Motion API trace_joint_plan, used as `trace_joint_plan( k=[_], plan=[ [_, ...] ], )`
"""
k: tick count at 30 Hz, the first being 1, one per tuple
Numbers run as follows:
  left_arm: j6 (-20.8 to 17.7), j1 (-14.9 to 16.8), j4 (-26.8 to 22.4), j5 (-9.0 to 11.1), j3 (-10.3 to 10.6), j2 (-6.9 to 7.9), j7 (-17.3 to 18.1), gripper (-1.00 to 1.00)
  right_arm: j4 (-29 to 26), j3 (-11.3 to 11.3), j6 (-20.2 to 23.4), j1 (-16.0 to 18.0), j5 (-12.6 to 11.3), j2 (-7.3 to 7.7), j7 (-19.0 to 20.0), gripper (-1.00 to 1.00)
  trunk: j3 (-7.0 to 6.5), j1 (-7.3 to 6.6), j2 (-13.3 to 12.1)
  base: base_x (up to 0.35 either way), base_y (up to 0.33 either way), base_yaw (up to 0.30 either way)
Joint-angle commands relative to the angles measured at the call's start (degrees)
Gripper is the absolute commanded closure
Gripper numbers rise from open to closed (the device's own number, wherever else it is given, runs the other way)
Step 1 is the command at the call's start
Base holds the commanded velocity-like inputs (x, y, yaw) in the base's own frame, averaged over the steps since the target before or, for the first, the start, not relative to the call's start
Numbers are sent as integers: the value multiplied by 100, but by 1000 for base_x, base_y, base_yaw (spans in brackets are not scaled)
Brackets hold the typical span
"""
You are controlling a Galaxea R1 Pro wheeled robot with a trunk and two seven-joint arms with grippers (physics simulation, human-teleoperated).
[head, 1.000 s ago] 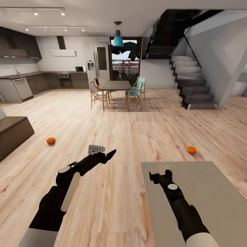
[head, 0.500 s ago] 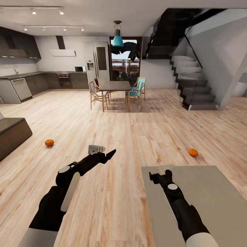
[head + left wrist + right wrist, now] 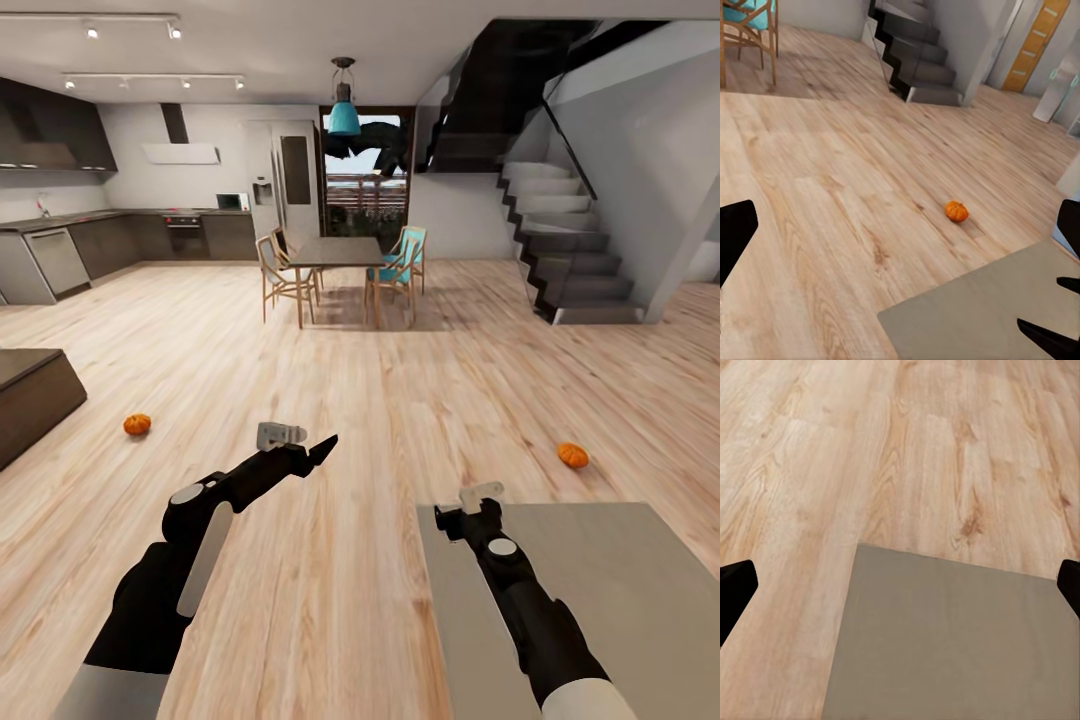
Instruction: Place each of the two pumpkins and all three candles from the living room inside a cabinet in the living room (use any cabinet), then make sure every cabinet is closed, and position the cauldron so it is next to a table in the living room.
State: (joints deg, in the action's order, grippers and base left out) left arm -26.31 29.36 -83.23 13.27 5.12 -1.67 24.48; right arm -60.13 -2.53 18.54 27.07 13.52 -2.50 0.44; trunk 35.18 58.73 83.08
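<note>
Two pumpkins loose on floor; both end effectors gaping wide, empty; best to roll near one before reaching down

pumpkins: one on floor far left | other (upright) just beyond table corner

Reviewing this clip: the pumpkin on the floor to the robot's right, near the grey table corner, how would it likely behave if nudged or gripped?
The right-hand pumpkin looks round and squat, so a nudge would probably roll it across the smooth wood floor. It seems small, likely light. Its ribbed curve may slip between fingers unless it is gripped across the middle.
</note>
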Motion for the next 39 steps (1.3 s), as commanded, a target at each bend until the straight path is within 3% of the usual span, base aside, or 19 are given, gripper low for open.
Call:
trace_joint_plan(
  k=[1, 30, 39],
  plan=[
    [-1, 0, 0, 0, 0, 0, 1, -100, 2, 0, 0, 0, 0, 1, 0, -100, 0, 0, 0, 331, 0, 0],
    [-6, 0, -7, 0, -2, 0, -5, -100, 19, 4, -7, 0, 2, -1, -9, -100, 0, 0, 0, 337, 0, 1],
    [11, 0, -9, 0, -2, 0, 3, -100, 19, 3, -9, 0, 2, 3, -9, -100, 0, 0, 0, 128, 0, 228]
  ],
)
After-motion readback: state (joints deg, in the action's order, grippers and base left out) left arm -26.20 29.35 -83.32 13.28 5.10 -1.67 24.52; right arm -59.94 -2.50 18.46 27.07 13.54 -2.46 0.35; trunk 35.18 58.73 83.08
